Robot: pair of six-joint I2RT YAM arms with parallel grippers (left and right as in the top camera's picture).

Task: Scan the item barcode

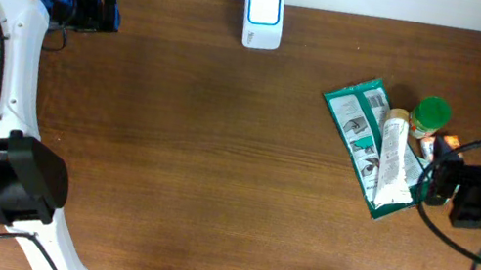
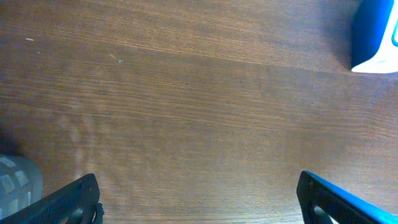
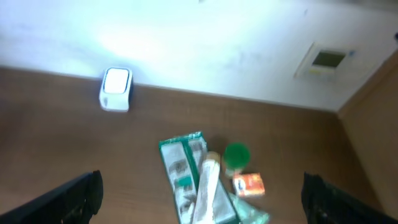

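The barcode scanner (image 1: 263,17), a small white unit with a glowing blue-white face, stands at the table's far edge; it also shows at the scanner (image 2: 376,37) and the scanner (image 3: 116,89). The items lie in a pile at the right: a green packet (image 1: 366,127) with a white tube (image 1: 394,162) on it, a green-capped bottle (image 1: 431,114) and a small orange box (image 1: 439,143). My right gripper (image 1: 433,179) hangs open above the pile's right side, holding nothing; in its wrist view the right gripper (image 3: 199,199) looks down on the tube (image 3: 205,186). My left gripper (image 1: 108,10) is open and empty at the far left.
Bare brown wood lies under the left gripper (image 2: 199,199). A white wall (image 3: 217,43) rises behind the table's far edge. The left arm's base (image 1: 5,178) stands at the front left.
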